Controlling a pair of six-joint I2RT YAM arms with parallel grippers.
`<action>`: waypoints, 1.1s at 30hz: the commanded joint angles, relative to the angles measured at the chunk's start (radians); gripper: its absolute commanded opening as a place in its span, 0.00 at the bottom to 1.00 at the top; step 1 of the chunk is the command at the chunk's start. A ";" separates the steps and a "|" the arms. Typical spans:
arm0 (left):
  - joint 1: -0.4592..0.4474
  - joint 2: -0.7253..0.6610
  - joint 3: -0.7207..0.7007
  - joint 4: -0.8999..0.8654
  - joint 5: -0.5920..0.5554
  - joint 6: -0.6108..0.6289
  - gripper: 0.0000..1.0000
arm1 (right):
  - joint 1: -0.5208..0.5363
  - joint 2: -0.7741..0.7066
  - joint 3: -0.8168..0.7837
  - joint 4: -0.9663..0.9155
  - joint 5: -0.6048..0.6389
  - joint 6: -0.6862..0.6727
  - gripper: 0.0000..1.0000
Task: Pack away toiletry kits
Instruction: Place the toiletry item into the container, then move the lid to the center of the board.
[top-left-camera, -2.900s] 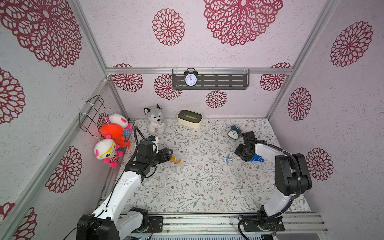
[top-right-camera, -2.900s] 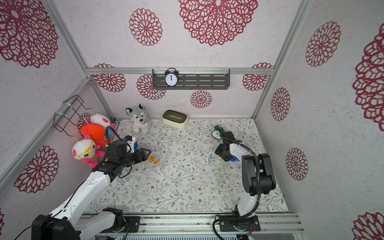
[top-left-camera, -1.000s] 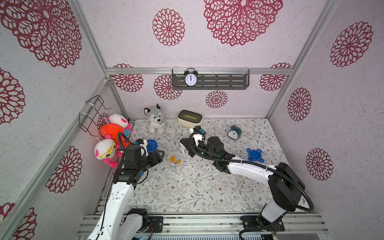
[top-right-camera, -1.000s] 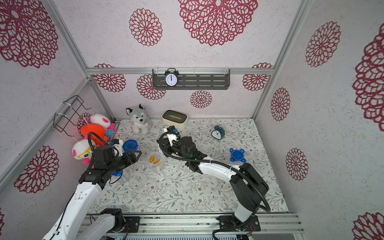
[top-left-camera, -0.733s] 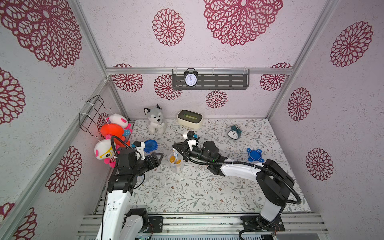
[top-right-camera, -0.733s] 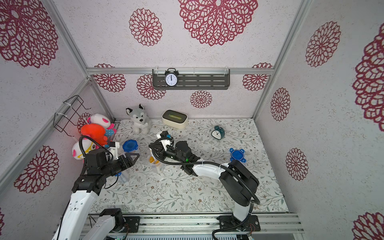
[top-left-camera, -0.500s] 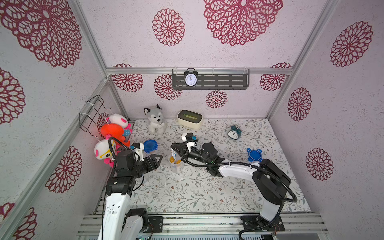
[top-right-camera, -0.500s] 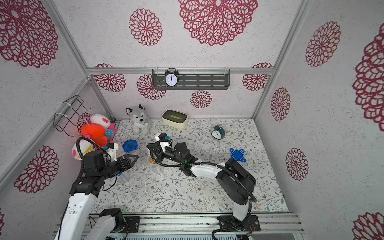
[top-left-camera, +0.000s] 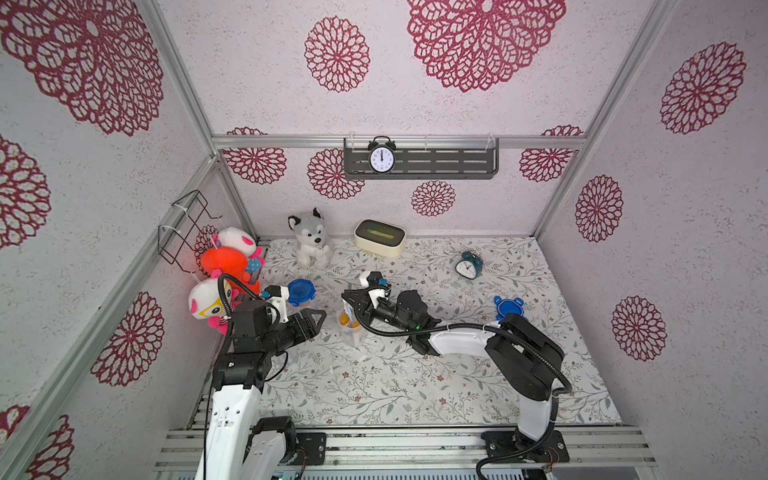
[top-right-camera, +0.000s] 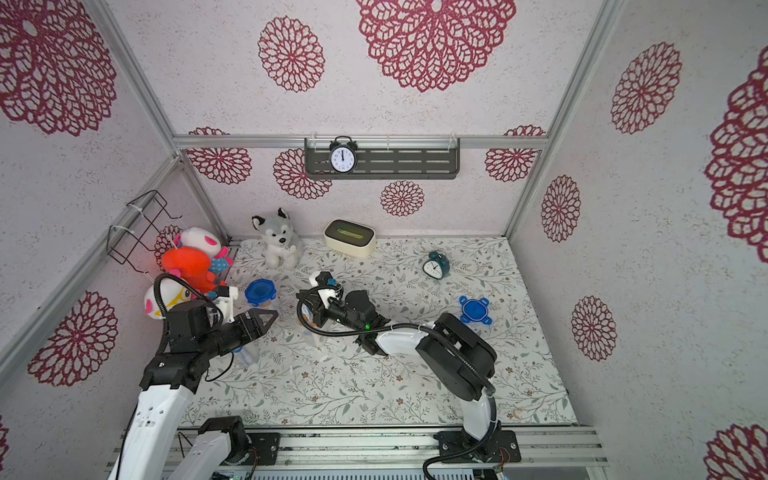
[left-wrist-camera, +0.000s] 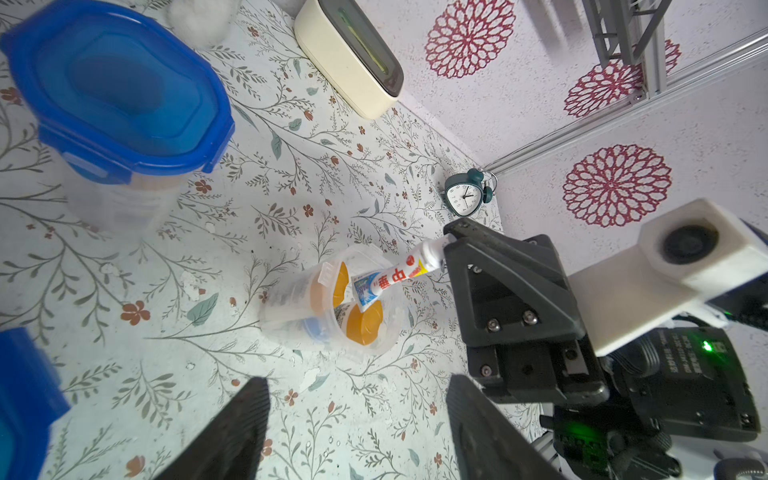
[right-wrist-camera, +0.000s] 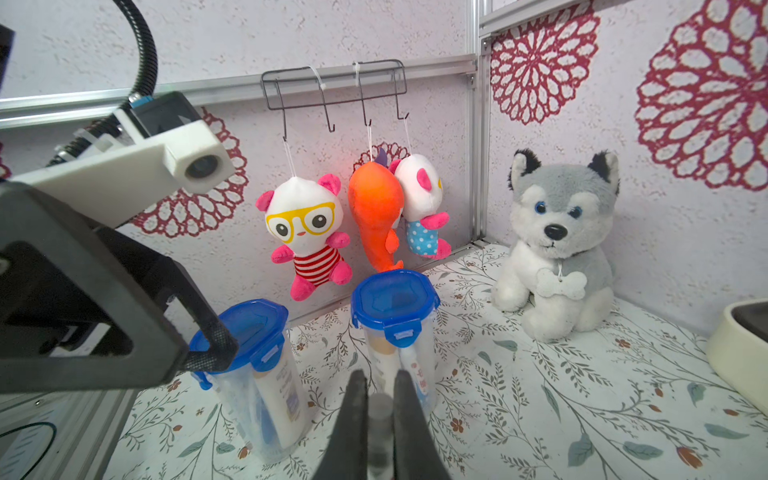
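An open clear cup (left-wrist-camera: 291, 299) stands on the floral mat and holds white bottles with orange caps (left-wrist-camera: 365, 324). My right gripper (top-left-camera: 351, 301) is shut on the cap end of a small white toothpaste tube (left-wrist-camera: 390, 274). The tube tilts with its flat end over the cup's mouth. In the right wrist view the right gripper (right-wrist-camera: 381, 409) pinches the white cap. My left gripper (top-left-camera: 318, 319) (left-wrist-camera: 357, 415) hangs open and empty just left of the cup (top-left-camera: 352, 334). Two lidded cups (right-wrist-camera: 395, 299) (right-wrist-camera: 245, 328) stand by the left wall.
A loose blue tabbed lid (top-left-camera: 509, 307) lies at the right. A teal alarm clock (top-left-camera: 468, 264), a cream tissue box (top-left-camera: 379, 237) and a husky plush (top-left-camera: 309, 239) line the back. Plush toys (top-left-camera: 224, 266) hang on the left wall.
My right arm has carried the toothpaste tube leftward to the open cup's mouth. The left arm has drawn back from the cup toward the front left, still open.
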 joint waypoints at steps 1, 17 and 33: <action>0.009 0.008 -0.009 0.024 0.011 -0.007 0.71 | 0.008 0.001 0.017 0.110 0.028 0.005 0.06; -0.132 0.089 0.022 0.098 -0.119 -0.030 0.70 | -0.068 -0.336 -0.112 -0.426 0.341 0.160 0.44; -0.497 0.481 0.206 0.379 -0.256 0.029 0.71 | -0.932 -0.629 -0.209 -1.441 0.322 0.351 0.58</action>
